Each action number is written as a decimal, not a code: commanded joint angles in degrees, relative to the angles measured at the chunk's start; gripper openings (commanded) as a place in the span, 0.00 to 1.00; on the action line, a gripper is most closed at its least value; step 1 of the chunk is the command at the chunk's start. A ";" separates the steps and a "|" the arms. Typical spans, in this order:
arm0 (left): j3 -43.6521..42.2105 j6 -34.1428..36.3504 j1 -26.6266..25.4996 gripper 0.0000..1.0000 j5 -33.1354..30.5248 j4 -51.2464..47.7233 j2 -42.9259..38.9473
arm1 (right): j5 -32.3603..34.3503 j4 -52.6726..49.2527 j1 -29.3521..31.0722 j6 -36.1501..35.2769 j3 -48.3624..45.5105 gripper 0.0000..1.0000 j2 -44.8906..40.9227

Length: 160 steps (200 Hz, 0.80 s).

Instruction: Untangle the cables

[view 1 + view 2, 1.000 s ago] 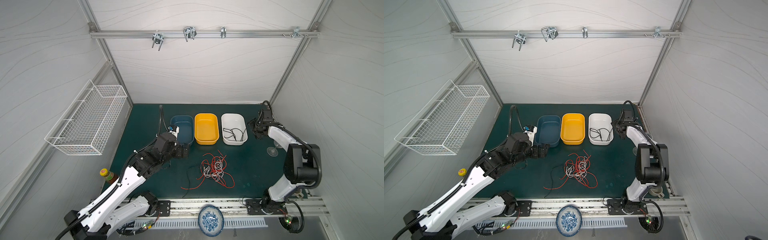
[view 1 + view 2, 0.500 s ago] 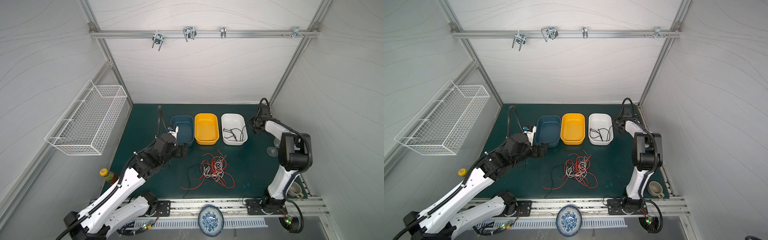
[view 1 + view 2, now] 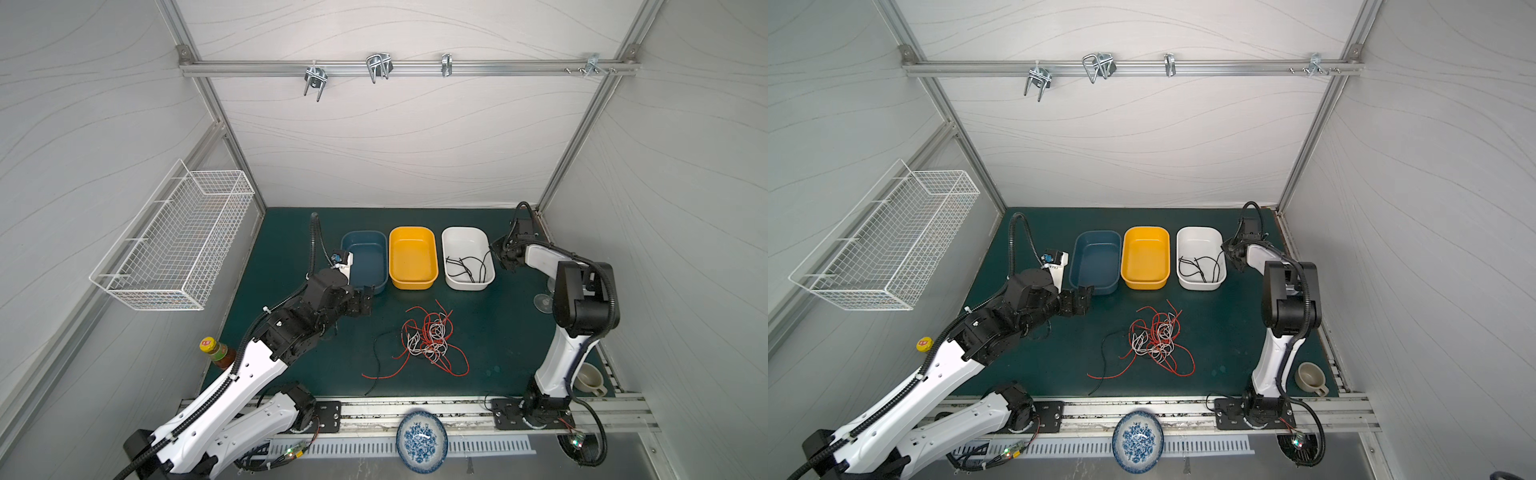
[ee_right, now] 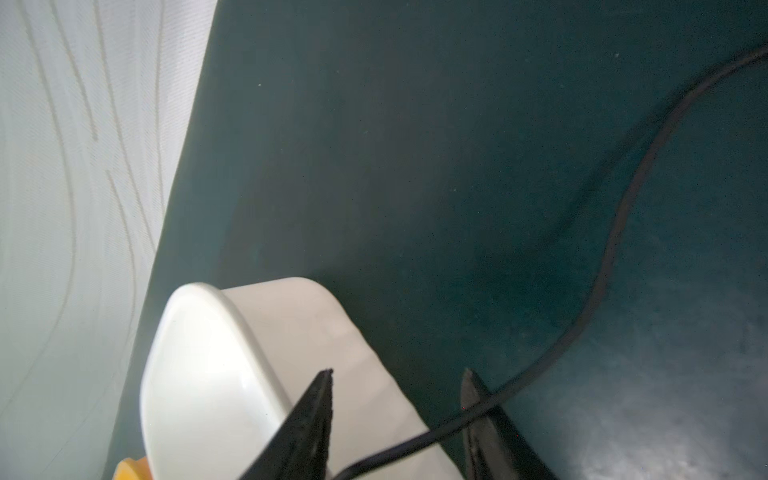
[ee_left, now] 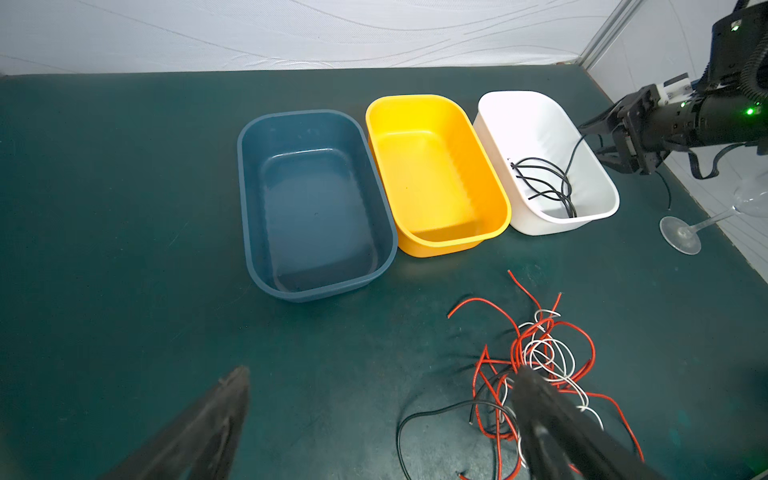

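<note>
Cables (image 3: 430, 341) tangled red-white; left jaws spread wide; right jaws apart astride black cable (image 4: 601, 282) beside white bin (image 4: 249, 353).

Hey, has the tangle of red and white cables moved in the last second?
No. In a top view the tangle keeps its place and shape against the yellow bin and its near edge.

Left of the bins: we see bare surface (image 5: 104, 208) up to the wall, open for a pass.
Bin row: the blue bin (image 5: 311, 208), yellow bin (image 5: 432, 174) and white bin (image 5: 540, 108) stand side by side; we find no gap between them for a pincer.
In front of the bins: a bare strip, then the cable tangle (image 3: 428, 338) blocks the middle.
Right side: the right pincer (image 4: 398, 374) sits at the white bin's outer wall with a black cable (image 4: 615, 232) crossing between its fingers; a wine glass (image 5: 681, 232) and a cup (image 3: 588, 376) crowd the wall.
</note>
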 commanded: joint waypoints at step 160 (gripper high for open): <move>-0.09 1.02 0.13 0.99 -2.50 1.80 -1.13 | 14.56 -0.79 10.77 -14.54 0.76 0.00 -14.44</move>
